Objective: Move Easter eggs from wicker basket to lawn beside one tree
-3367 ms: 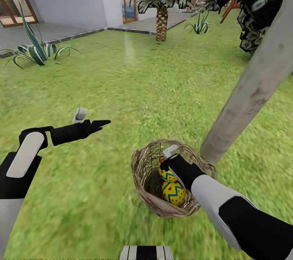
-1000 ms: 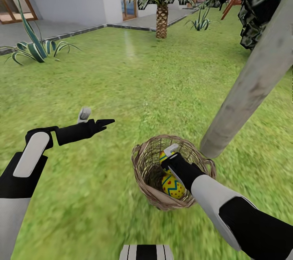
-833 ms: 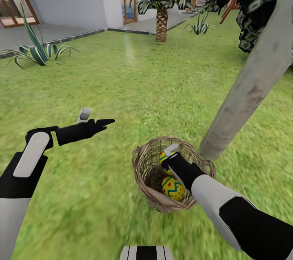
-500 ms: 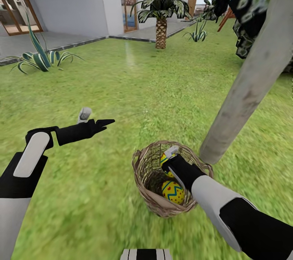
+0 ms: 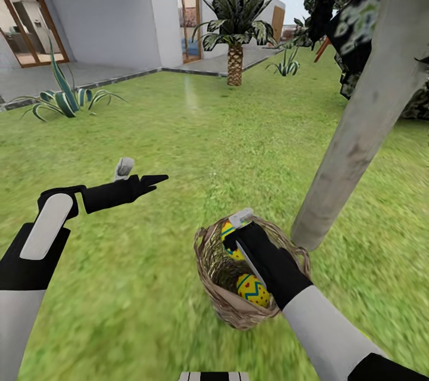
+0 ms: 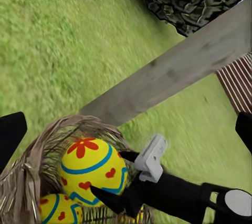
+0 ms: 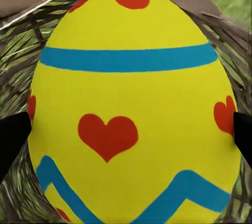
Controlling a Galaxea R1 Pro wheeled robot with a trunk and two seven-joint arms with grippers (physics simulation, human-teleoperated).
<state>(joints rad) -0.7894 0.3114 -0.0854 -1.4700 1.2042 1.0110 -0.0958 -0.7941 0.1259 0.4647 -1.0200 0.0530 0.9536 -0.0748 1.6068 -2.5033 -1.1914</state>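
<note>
Egg (image 7: 131,108) right up close: yellow w/ a blue band, blue zigzag lower down, red hearts, red spot at its tip. Black fingertips (image 7: 11,140) of the right gripper (image 7: 126,137) touch both its sides. Wicker basket (image 7: 31,3) weave behind it.

home garden | lawn (image 5: 179,130) | white house (image 5: 119,11) | palm (image 5: 236,17)

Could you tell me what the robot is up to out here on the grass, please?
It is emptying a wicker basket that sits on the lawn beside a tree. The right pincer is inside the basket, closed on one Easter egg near the rim. A second egg lies deeper in the basket. The left pincer hangs open over the grass, holding nothing.
</note>
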